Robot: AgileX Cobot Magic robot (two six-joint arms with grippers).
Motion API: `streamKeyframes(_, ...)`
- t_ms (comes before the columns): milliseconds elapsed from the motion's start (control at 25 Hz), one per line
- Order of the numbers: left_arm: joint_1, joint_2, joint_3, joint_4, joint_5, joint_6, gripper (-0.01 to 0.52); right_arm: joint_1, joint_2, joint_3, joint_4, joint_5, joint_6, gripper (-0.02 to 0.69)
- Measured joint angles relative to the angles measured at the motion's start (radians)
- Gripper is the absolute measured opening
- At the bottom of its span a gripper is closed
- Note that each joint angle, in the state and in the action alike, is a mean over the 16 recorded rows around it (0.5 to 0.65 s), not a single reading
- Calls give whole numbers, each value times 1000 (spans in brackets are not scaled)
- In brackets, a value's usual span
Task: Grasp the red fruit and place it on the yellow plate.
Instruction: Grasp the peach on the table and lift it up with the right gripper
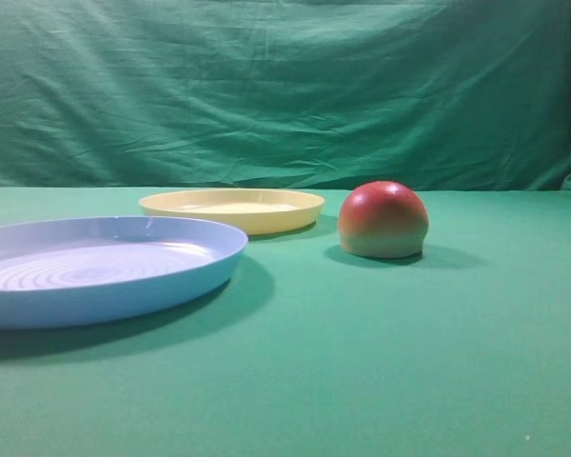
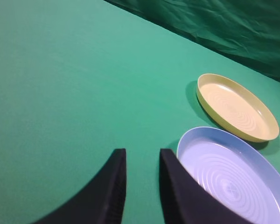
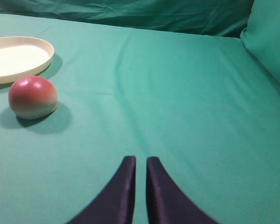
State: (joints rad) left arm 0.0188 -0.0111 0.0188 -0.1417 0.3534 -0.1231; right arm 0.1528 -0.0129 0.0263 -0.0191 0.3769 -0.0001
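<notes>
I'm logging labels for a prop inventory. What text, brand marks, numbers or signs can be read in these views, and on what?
None: no readable text shows in any view.
Red fruit: no sticker or mark.
Yellow plate: plain.
Blue plate: only moulded rings.
Green cloth: unmarked.
</notes>
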Motion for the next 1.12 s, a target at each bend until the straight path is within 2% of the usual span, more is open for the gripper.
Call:
streamKeyframes(280, 0, 0, 0, 0, 0, 0, 157, 0, 0, 0, 11, -16, 5, 27)
streamKeyframes(760, 0, 0, 0, 0, 0, 0, 157, 0, 21, -72, 106, -180, 39, 0)
streamKeyframes(920, 0, 0, 0, 0, 0, 0, 157, 0, 96, -167, 127, -144, 35, 0)
streamKeyframes(1120, 0, 0, 0, 0, 0, 0, 157, 0, 257, -314, 131, 6, 13, 6)
